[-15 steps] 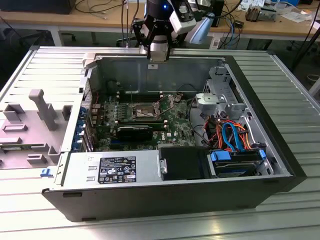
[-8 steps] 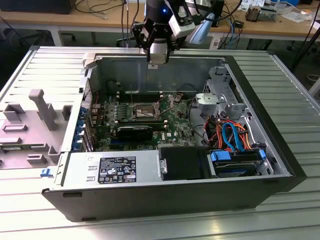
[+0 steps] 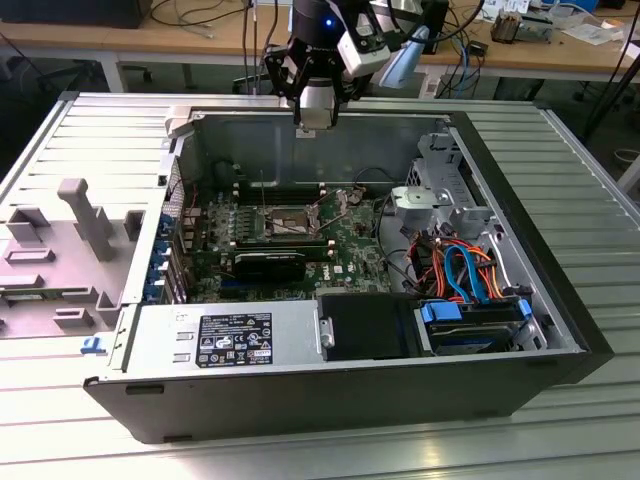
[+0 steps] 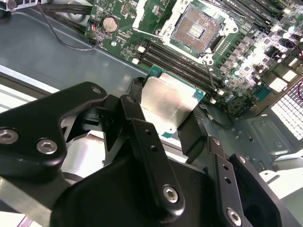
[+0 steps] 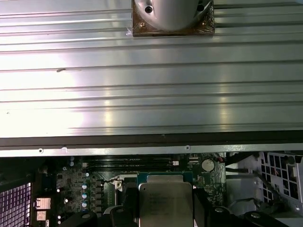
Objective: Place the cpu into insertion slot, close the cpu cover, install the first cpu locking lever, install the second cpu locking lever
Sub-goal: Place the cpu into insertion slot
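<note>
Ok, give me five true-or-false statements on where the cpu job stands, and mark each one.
1. The gripper is shut on the cpu. True.
2. The cpu sits in the insertion slot. False: the slot's gold-brown contact field lies bare, and the cpu is between the gripper's fingers, apart from the slot.
3. A coin cell battery sits on the motherboard. True.
4. A side panel shuts the computer case. False: the case lies open, with the motherboard exposed.
5. Blue and orange cables lie in the case toward the exterior view's right. True.
</note>
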`<action>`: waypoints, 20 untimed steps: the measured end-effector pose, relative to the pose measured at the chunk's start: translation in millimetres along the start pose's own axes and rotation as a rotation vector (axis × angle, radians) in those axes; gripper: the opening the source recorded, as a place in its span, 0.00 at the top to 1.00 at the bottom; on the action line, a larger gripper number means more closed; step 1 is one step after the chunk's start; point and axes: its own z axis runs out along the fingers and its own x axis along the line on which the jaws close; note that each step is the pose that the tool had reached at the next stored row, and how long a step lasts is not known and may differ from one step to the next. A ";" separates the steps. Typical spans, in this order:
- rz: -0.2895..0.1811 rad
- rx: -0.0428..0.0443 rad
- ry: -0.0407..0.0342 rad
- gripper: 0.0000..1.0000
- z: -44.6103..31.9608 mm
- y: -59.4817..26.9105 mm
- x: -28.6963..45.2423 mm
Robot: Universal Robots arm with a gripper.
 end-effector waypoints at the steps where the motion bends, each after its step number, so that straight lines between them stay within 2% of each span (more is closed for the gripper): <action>1: 0.000 0.0000 0.0000 0.45 0.2 0.0 0.0; 3: 0.000 0.0001 0.0000 0.45 12.3 -1.2 -0.2; 20: 0.000 0.0001 0.0001 0.45 16.3 -1.6 -0.3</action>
